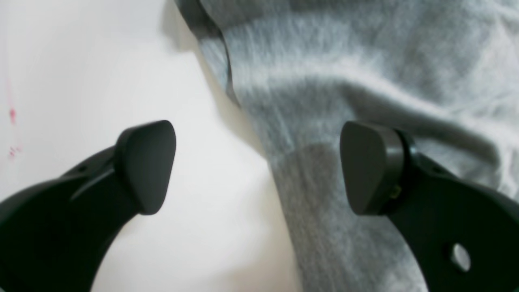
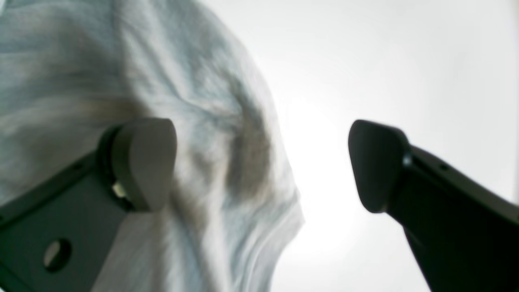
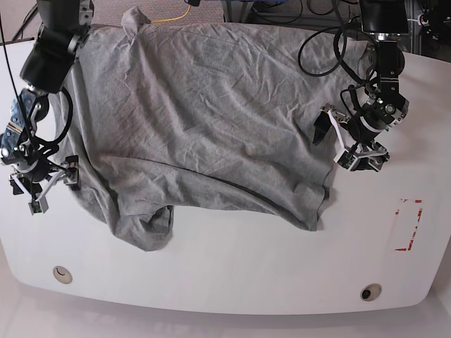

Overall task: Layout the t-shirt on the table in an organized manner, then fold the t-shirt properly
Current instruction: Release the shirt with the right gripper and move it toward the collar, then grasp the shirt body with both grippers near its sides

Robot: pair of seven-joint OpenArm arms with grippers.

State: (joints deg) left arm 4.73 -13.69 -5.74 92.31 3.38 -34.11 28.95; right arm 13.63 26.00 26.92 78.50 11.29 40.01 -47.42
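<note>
The grey t-shirt (image 3: 204, 120) lies spread and wrinkled over the white table (image 3: 232, 267), lettering hidden, with its near edge bunched into a lump at the lower left. My left gripper (image 3: 340, 146) stands open at the shirt's right edge. In the left wrist view its fingertips (image 1: 148, 166) straddle the hem of the t-shirt (image 1: 344, 73), one over bare table (image 1: 101, 81), the other over cloth. My right gripper (image 3: 51, 184) is open at the shirt's left edge. In the right wrist view the t-shirt (image 2: 121, 73) fills the left side between the wide-apart jaws of the gripper (image 2: 261, 164); nothing is held.
A red rectangular outline (image 3: 407, 225) marks the table at the right, and faint red marks (image 1: 12, 115) show in the left wrist view. Two round holes (image 3: 62, 273) (image 3: 369, 290) sit near the front edge. Black cables (image 3: 324, 49) hang behind the left arm.
</note>
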